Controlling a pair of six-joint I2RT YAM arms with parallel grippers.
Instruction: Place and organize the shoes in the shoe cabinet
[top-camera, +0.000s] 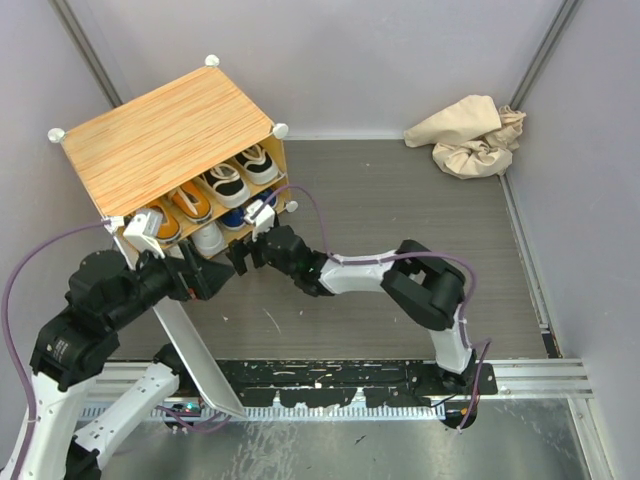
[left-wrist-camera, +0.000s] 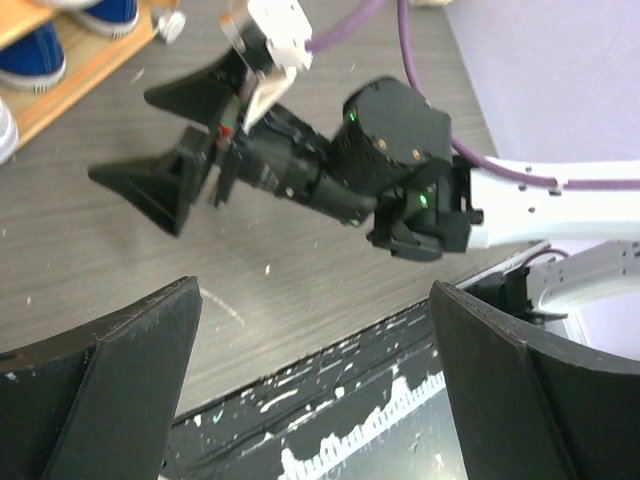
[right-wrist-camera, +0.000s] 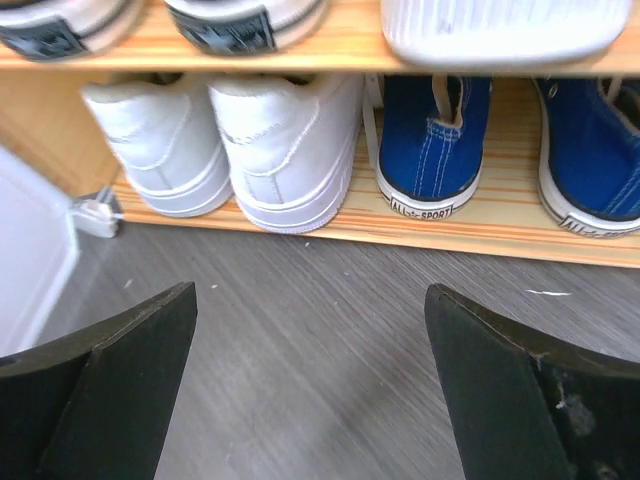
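The shoe cabinet (top-camera: 160, 135) stands at the back left with its front open. Its upper shelf holds orange sneakers (top-camera: 185, 205) and black sneakers with white soles (top-camera: 240, 175). The lower shelf holds white sneakers (right-wrist-camera: 230, 150) and blue sneakers (right-wrist-camera: 430, 140), heels outward. My right gripper (top-camera: 243, 257) is open and empty, low over the floor just in front of the lower shelf (right-wrist-camera: 315, 390). My left gripper (top-camera: 212, 282) is open and empty beside it (left-wrist-camera: 315, 380), and its view shows the right gripper (left-wrist-camera: 165, 150) and a blue shoe (left-wrist-camera: 30, 55).
The cabinet's white front panel (top-camera: 190, 345) hangs open, slanting from the cabinet's near corner toward the arm bases; it also shows in the right wrist view (right-wrist-camera: 30, 250). A crumpled beige cloth (top-camera: 470, 135) lies at the back right. A black rail (top-camera: 350, 385) runs along the near edge.
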